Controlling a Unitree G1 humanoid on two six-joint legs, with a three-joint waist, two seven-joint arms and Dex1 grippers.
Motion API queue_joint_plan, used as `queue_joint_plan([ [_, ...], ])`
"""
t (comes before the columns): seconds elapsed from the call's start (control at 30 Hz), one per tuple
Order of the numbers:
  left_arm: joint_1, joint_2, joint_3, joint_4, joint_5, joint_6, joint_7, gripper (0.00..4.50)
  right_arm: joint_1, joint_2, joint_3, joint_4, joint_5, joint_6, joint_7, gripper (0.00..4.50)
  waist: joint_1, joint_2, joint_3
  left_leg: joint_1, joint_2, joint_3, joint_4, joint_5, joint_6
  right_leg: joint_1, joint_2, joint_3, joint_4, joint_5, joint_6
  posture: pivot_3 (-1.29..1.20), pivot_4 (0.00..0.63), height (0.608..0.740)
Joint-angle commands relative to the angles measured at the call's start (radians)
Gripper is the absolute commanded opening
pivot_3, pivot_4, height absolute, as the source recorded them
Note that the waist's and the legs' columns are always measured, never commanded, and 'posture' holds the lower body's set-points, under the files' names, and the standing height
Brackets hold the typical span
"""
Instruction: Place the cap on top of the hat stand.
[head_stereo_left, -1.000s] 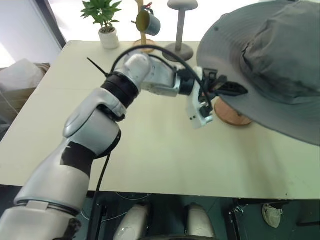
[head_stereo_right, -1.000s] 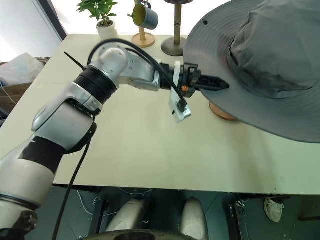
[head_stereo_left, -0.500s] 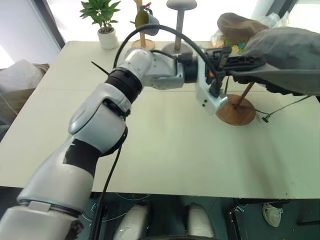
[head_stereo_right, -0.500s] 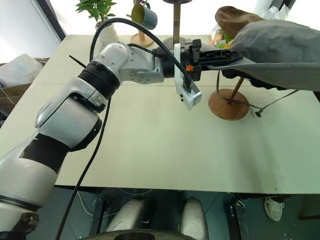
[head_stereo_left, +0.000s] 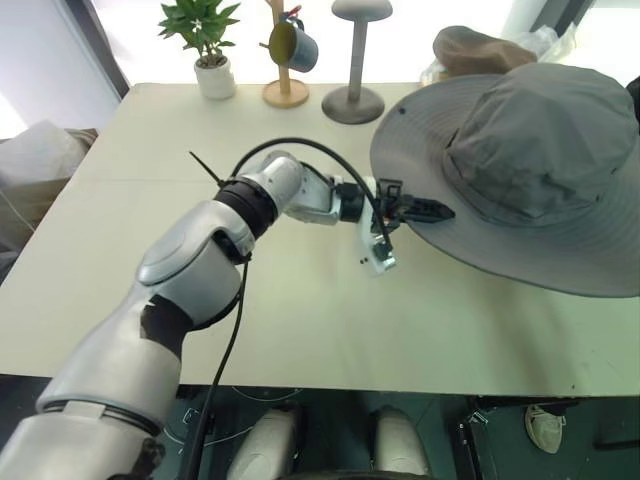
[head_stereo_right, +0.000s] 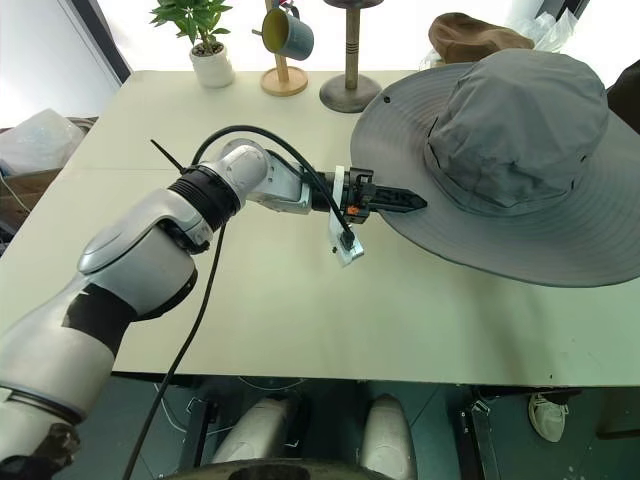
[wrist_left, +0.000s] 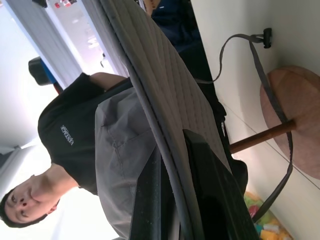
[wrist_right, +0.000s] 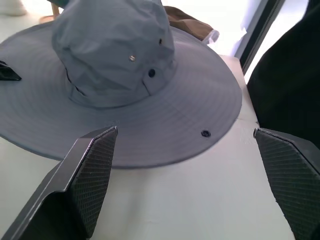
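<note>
left pincer (head_stereo_right: 415, 202) is pinching the brim edge of the wide grey fabric sun hat (head_stereo_right: 520, 130); right pincer (wrist_right: 185, 185), fingers spread, is facing its far side.

Bright backlight, blown-out window glare

Lab or demo room, prop-laden table (head_stereo_left: 300, 300), onlooker (wrist_left: 65, 145)

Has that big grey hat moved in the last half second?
Yes. The cap has dropped: earlier its brim was lifted, exposing the hat stand's base; now it sits lower, level with the table, covering that stand.
</note>
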Motion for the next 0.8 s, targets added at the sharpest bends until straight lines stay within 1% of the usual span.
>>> queue_joint_plan([
  [0.03,-0.029,-0.003,0.004,0.01,-0.022,0.005,0.028,0.03,0.021,-0.022,-0.046,0.013,0.031,-0.016,-0.01,4.5,0.007,0.0,0.0,0.0,0.0,0.001,0.0,0.0,0.0,0.0,0.0,0.001,0.0,0.0,0.0,0.0,0.15,0.74],
  [0.07,-0.032,-0.003,0.005,0.012,-0.025,0.003,0.031,0.03,0.023,-0.024,-0.044,0.013,0.034,-0.016,-0.01,4.5,0.009,0.0,0.0,0.0,0.0,0.001,0.0,0.0,0.0,-0.001,0.0,0.001,0.0,0.0,0.0,0.0,0.15,0.74],
  [0.17,-0.038,0.001,0.018,0.017,-0.048,-0.021,0.028,0.91,0.032,-0.033,-0.031,0.017,0.038,-0.018,-0.009,4.5,0.012,0.0,0.0,0.0,0.0,0.002,0.0,0.0,0.0,-0.001,0.0,0.002,0.0,0.0,0.0,0.0,0.15,0.74],
  [0.2,-0.039,0.004,0.022,0.015,-0.056,-0.032,0.026,1.45,0.033,-0.037,-0.026,0.019,0.036,-0.017,-0.011,4.5,0.012,0.0,0.0,0.0,0.0,0.002,0.0,0.0,0.0,0.0,0.0,0.002,0.0,0.001,0.001,0.0,0.15,0.74],
  [0.27,-0.039,0.012,0.027,0.008,-0.071,-0.049,0.02,2.33,0.034,-0.046,-0.02,0.027,0.046,-0.007,-0.015,4.5,0.012,0.0,0.0,0.0,0.0,0.002,0.0,0.0,0.0,-0.001,0.0,0.002,0.0,0.001,0.001,0.0,0.15,0.74],
  [0.33,-0.04,0.021,0.032,0.002,-0.082,-0.059,0.016,3.47,0.033,-0.057,-0.018,0.033,0.06,0.003,-0.014,4.5,0.012,0.0,0.0,0.0,0.0,0.002,0.0,0.0,0.0,-0.001,0.0,0.003,0.0,0.001,0.001,0.0,0.15,0.74],
  [0.37,-0.041,0.025,0.035,-0.001,-0.086,-0.062,0.014,3.89,0.033,-0.063,-0.016,0.036,0.065,0.006,-0.012,4.5,0.012,0.0,0.0,0.0,0.0,0.002,0.0,0.0,0.0,-0.001,0.0,0.003,0.0,0.001,0.001,0.0,0.15,0.74],
  [0.4,-0.041,0.03,0.039,-0.005,-0.093,-0.066,0.013,4.46,0.032,-0.069,-0.014,0.038,0.066,0.007,-0.012,4.5,0.011,0.0,0.0,0.0,0.0,0.003,0.0,0.0,0.0,-0.001,0.0,0.003,0.0,0.001,0.001,0.0,0.15,0.74],
  [0.5,-0.038,0.05,0.056,-0.013,-0.124,-0.078,-0.008,4.46,0.02,-0.091,0.005,0.045,0.046,0.001,-0.015,4.5,0.011,0.0,0.0,0.0,0.0,0.004,0.0,0.0,0.0,-0.001,0.0,0.004,0.0,0.001,0.001,0.0,0.15,0.74],
  [0.63,-0.018,0.104,0.1,-0.034,-0.186,-0.11,-0.056,4.46,0.009,-0.115,0.048,0.053,-0.014,-0.028,0.009,4.5,0.01,0.0,0.0,0.0,0.0,0.004,0.0,0.0,0.0,-0.001,0.0,0.005,0.0,0.001,0.001,0.0,0.15,0.74],
  [0.8,0.026,0.208,0.192,-0.041,-0.341,-0.202,-0.194,4.46,-0.004,-0.148,0.106,0.095,-0.078,-0.051,0.064,4.5,0.008,0.0,0.0,0.0,0.0,0.005,0.0,0.001,-0.002,-0.002,0.0,0.006,0.0,0.001,0.001,0.0,0.15,0.74],
])
